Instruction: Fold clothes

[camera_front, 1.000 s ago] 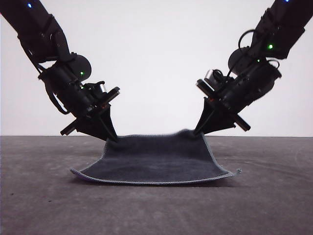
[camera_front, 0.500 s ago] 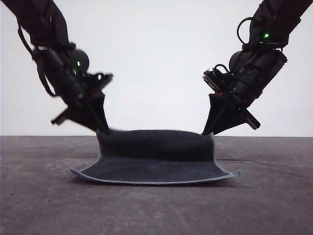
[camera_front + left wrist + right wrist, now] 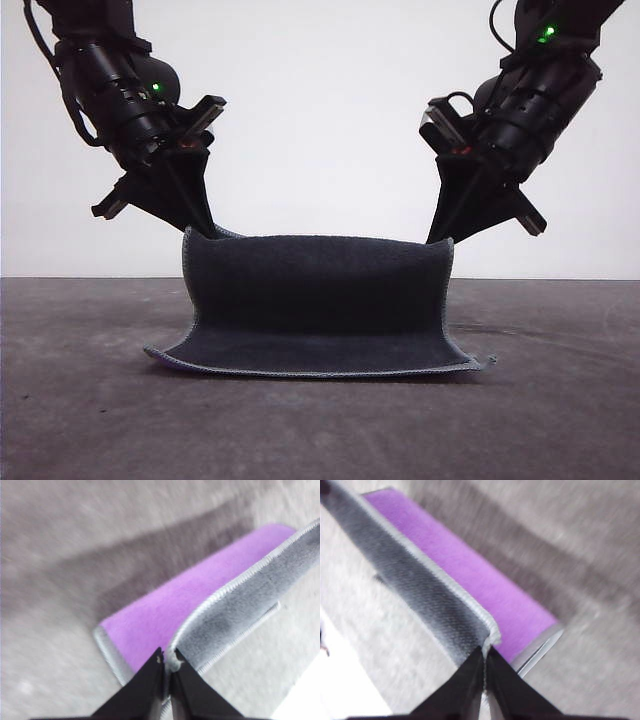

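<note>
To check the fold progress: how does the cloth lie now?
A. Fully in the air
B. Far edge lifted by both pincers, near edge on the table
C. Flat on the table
B: the left pincer and right pincer each pinch a far corner of the cloth; its near hem rests on the table.

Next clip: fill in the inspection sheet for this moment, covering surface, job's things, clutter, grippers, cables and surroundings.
Surface: dark grey table, matte, lightly speckled.
Job's things: one cloth, dark grey face toward the front camera, purple face seen from both wrist cameras; its far edge is lifted by the two far corners and sags a little between them, its near edge lies on the table.
Clutter: nothing seen.
Grippers: left gripper shut on the cloth's far left corner; right gripper shut on the far right corner; both are above the table.
Cables: black cable loops along both arms, one on the right arm; none near the cloth.
Surroundings: plain white wall behind the table.
</note>
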You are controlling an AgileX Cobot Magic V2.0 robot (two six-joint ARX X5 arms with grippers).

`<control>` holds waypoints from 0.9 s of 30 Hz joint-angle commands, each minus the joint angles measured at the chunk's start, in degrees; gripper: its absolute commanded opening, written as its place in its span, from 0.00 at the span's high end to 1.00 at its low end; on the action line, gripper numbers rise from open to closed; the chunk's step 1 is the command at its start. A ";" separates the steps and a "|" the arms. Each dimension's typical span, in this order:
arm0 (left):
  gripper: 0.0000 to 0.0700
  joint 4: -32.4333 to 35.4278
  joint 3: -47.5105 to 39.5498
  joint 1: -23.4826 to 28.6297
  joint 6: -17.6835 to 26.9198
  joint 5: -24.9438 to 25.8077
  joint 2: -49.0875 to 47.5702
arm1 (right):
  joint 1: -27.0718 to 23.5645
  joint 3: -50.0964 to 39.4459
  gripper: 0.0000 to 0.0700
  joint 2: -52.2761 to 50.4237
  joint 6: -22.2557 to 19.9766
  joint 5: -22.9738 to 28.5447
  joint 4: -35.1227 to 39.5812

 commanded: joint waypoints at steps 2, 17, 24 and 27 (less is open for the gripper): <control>0.99 -0.85 1.36 -0.78 1.44 -1.09 0.63 | 0.30 1.16 1.00 0.49 -1.36 0.41 -1.06; 1.00 -5.77 1.36 -1.21 2.04 -4.11 0.63 | 1.49 1.16 1.00 0.49 -2.39 1.06 -6.24; 0.94 -6.31 1.36 -1.21 1.95 -4.11 0.63 | 1.87 1.16 0.98 0.49 -2.42 0.98 -7.21; 0.67 -6.37 1.36 -1.21 1.63 -4.11 0.63 | 1.86 1.16 0.71 0.49 -2.44 1.06 -8.15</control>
